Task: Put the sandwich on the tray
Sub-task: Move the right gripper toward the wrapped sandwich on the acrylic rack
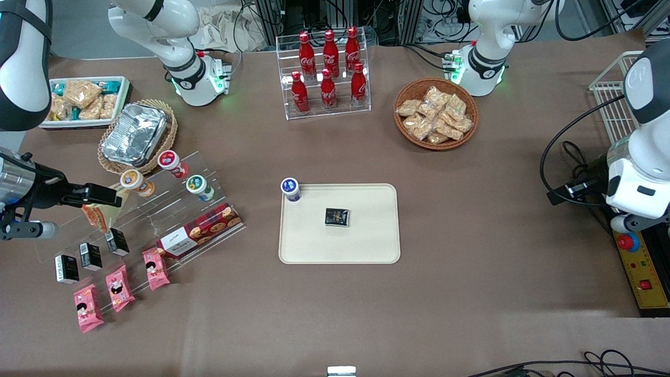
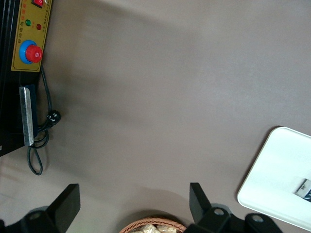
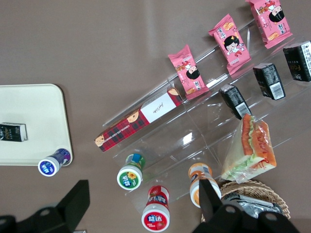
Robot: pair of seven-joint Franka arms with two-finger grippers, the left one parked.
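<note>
My hand (image 1: 112,195) hangs open and empty above the clear acrylic stepped rack (image 1: 157,220). The wrapped triangular sandwich (image 1: 100,213) lies on that rack, beside an orange-lidded cup (image 1: 137,183) and small black cartons (image 1: 117,242). The cream rectangular tray (image 1: 366,246) lies well apart on the brown counter (image 1: 471,293), bearing a black packet (image 1: 337,217) and a blue-lidded cup (image 1: 291,189).

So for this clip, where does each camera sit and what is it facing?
Front: high, looking down the table at tray, sandwich and the open gripper above it.
Right wrist: above the acrylic rack, sandwich below, fingers in frame.
Left wrist: over bare table; parked fingers visible.
All three share the tray.
</note>
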